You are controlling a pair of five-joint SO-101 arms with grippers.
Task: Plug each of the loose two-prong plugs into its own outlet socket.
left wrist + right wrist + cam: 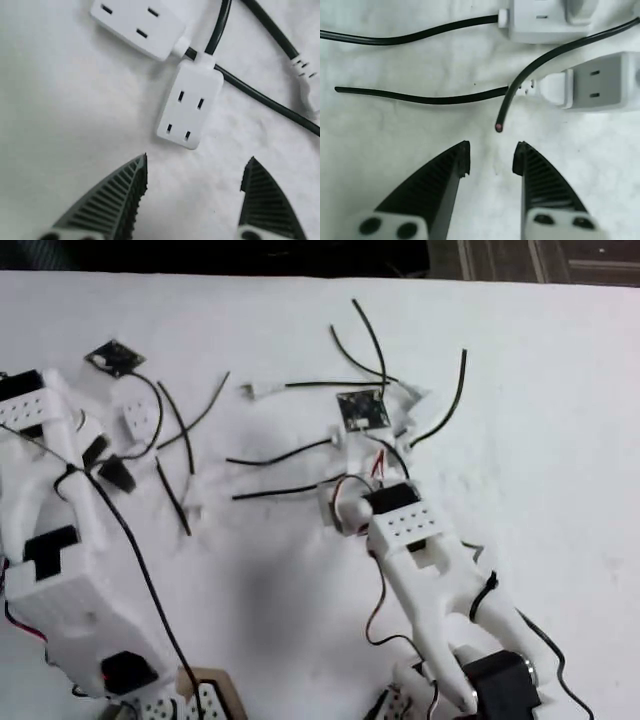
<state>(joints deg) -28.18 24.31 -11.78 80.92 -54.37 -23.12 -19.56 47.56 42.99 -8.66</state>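
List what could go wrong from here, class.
1. The right tool is open just short of a bare cord end, not a plug; closing there may grab only cord.
2. The outlet block ahead of the open left tool seems to lie unfixed on the table, so it could slide under a push.

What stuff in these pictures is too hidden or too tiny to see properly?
1. Left wrist view: the white plug is cut off by the picture's edge, so its prongs are hidden.
2. Right wrist view: the upper outlet block runs past the edge; what sits in it is unclear.
3. High view: the white outlet is too small to count its slots, and an arm covers the table beneath it.
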